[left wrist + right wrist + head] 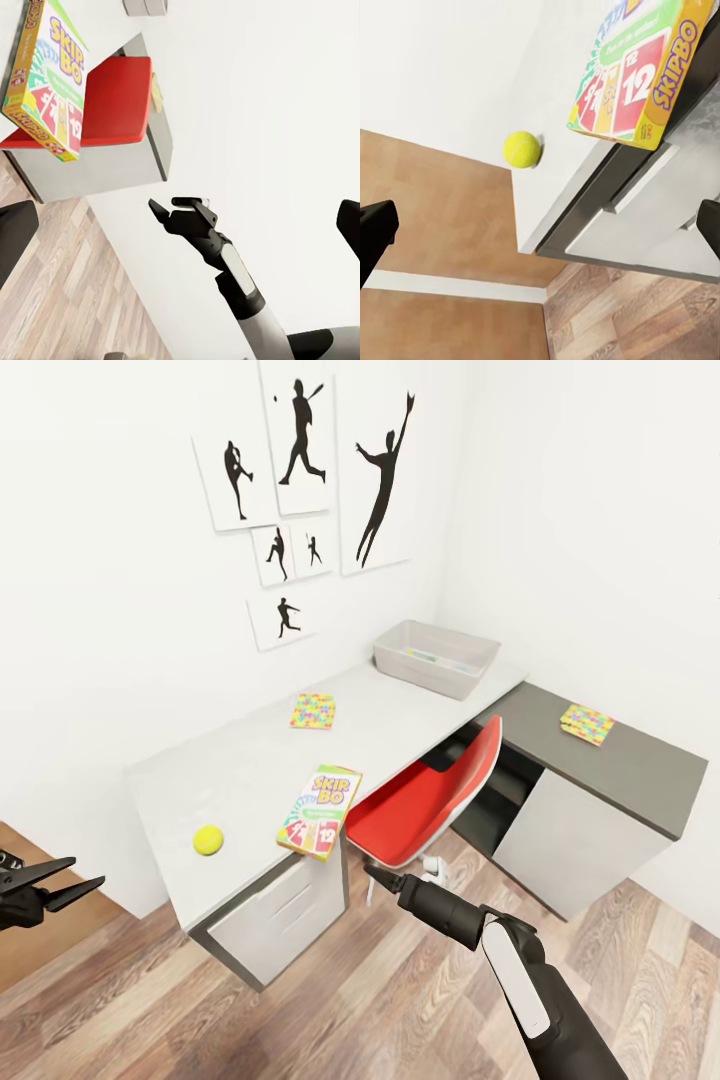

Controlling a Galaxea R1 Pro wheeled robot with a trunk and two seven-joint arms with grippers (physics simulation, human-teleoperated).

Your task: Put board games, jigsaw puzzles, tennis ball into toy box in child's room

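On the pale grey table (250,760) the SKIP-BO board game (320,810) overhangs the front edge, with the tennis ball (208,840) to its left. One jigsaw puzzle (313,711) lies mid-table, another (587,723) on the dark cabinet top. The toy box (437,657) stands at the far corner with something flat and coloured inside. My right gripper (372,872) hangs open below the SKIP-BO box (634,71), apart from it and the ball (521,148). My left gripper (85,872) is open and empty at the far left. The bed is out of view.
A red chair (430,800) is tucked under the table between the drawer unit (280,915) and the white-doored cabinet (560,840). Baseball silhouette prints (300,470) hang on the wall. Wood-plank floor (350,1000) spreads in front.
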